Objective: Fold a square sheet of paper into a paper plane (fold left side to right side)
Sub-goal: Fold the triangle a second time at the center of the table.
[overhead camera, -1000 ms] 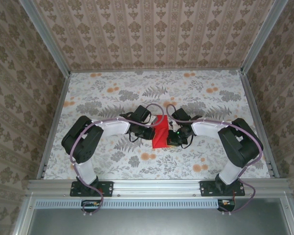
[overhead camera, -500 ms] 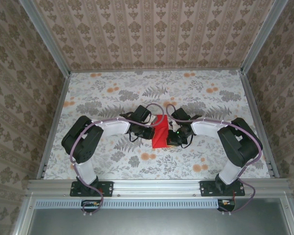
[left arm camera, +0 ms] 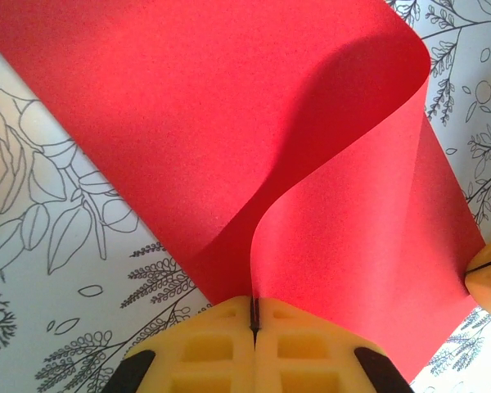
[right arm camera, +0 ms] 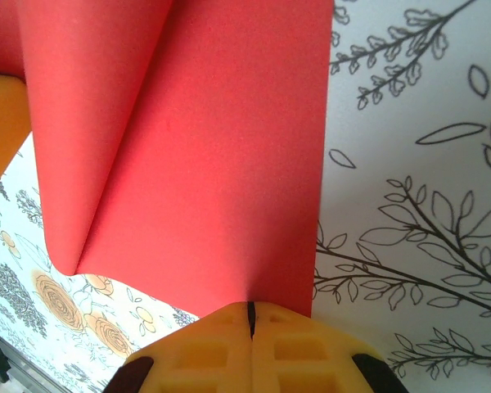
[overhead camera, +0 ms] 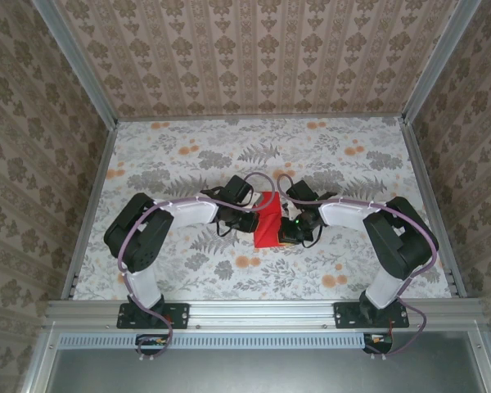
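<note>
Desk (overhead camera: 180, 168), floral cloth, with both arms reaching in to its middle. Square sheet of paper (overhead camera: 268, 219) is held up between the two tools, red face showing and bowed into a loose curl (the bend is rounded, not pressed flat). Left tool (left arm camera: 252, 315): jaws pressed together, pinching the sheet's edge right at its tips. Right tool (right arm camera: 250, 315): likewise closed, clamping the sheet's edge just ahead of it.

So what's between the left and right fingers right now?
The square sheet of paper, curled, spans the gap in the top view; left fingers and right fingers each pinch an edge of it.
</note>
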Action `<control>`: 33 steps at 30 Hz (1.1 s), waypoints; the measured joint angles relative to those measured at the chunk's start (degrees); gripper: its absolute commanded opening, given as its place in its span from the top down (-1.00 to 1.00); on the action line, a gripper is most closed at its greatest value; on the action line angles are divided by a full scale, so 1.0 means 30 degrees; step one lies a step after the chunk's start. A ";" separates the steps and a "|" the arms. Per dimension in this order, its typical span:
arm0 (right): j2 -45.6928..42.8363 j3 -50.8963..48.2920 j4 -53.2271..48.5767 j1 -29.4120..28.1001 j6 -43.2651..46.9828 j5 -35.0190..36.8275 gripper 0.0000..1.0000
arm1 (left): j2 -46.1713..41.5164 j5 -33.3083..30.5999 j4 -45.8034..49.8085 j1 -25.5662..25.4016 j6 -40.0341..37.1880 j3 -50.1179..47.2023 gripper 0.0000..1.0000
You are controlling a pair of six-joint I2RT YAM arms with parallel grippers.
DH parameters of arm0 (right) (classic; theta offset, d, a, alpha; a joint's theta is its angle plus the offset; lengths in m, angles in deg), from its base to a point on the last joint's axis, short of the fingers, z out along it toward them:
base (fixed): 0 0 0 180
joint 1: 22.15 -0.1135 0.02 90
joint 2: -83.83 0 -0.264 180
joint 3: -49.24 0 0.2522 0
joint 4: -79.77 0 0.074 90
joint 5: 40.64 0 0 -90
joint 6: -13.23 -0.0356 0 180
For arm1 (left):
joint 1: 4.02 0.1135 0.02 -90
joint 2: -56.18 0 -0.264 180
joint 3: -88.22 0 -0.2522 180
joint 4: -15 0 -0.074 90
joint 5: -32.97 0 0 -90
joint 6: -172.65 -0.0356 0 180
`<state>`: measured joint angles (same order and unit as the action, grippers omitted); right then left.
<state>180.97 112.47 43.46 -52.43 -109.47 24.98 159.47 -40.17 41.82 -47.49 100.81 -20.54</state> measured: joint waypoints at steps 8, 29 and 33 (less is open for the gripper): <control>-0.0481 -0.0284 0.0262 0.0277 -0.0087 -0.0342 0.95 | -0.0007 -0.0226 -0.0270 -0.0233 0.0007 -0.0153 0.99; 0.0714 0.0678 0.5399 0.1005 -0.2178 -0.2696 0.98 | -0.0007 -0.0656 -0.0430 -0.0634 0.0007 -0.0182 1.00; 0.0889 0.0867 0.5479 0.1005 -0.2178 -0.2900 0.98 | -0.0007 -0.0707 -0.0430 -0.0648 0.0007 -0.0182 1.00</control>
<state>183.64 115.07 59.90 -49.42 -116.01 16.28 159.45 -42.29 40.53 -49.43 100.83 -21.09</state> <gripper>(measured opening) 0.052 0.047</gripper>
